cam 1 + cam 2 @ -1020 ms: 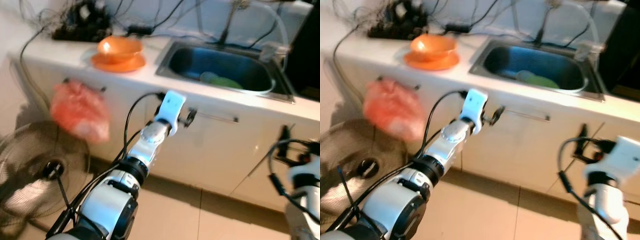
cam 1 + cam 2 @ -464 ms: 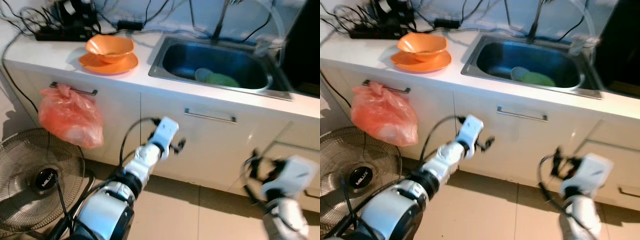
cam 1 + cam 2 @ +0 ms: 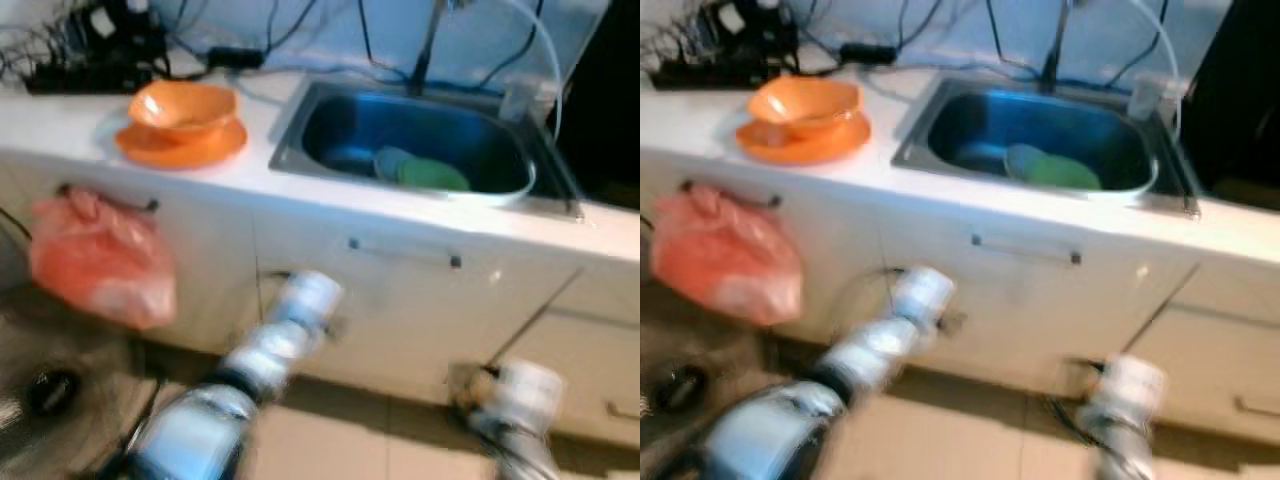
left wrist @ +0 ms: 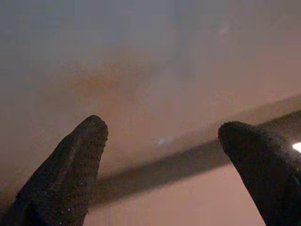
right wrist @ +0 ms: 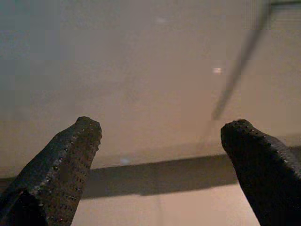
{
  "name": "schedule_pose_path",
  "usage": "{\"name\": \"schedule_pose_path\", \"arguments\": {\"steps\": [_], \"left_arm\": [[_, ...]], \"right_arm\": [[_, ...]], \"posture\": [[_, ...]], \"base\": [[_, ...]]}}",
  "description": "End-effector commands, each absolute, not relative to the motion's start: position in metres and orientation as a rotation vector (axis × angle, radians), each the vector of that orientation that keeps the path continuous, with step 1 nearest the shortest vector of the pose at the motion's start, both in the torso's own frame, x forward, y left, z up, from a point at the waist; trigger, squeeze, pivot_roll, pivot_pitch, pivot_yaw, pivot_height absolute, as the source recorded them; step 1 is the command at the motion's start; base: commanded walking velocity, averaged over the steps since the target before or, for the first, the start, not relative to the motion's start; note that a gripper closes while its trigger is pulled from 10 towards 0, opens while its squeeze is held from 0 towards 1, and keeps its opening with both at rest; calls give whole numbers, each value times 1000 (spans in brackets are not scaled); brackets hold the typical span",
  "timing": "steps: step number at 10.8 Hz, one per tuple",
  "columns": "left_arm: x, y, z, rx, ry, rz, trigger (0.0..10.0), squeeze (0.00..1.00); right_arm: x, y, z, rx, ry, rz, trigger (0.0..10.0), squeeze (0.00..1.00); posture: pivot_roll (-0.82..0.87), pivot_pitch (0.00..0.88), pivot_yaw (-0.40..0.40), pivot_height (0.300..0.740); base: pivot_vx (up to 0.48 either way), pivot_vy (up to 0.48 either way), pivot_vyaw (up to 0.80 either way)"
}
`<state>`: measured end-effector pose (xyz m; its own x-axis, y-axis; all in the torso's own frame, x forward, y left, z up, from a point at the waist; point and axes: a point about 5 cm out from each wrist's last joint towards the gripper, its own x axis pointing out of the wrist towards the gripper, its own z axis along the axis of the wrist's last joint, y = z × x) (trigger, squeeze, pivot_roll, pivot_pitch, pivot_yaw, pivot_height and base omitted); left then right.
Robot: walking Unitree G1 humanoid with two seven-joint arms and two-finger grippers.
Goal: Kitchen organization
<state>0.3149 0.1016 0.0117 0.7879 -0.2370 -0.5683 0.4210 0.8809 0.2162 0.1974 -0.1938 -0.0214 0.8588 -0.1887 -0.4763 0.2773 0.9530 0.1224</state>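
both arms lower, sink (image 3: 420, 150) nearer

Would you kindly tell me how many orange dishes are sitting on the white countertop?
2: an orange bowl rests on a flat orange plate, stacked together on the white countertop left of the steel sink. Others may be out of view.

Both arms motion-blurred; green item in sink (image 3: 432, 175) indistinct; red bag (image 3: 95, 262) smeared.

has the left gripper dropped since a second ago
Yes. The left gripper was level with the cabinet handle a second ago; now it hangs well below it, low against the door, blurred.
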Motion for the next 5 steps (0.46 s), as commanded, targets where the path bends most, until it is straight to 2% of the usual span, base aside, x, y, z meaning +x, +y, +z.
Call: {"name": "schedule_pose_path", "arguments": {"steps": [1,5], "left_arm": [[308,96,5,351,594,-365,10000,0],[290,127,-17,440,706,-304,10000,0]], "right_arm": [[182,-198,-39,199,558,-256,10000,0],[161,-185,-81,284,783,-224,10000,0]], "posture": [[19,0,-63,740],[64,0,-94,740]], "base": [[0,0,0],[0,0,0]]}}
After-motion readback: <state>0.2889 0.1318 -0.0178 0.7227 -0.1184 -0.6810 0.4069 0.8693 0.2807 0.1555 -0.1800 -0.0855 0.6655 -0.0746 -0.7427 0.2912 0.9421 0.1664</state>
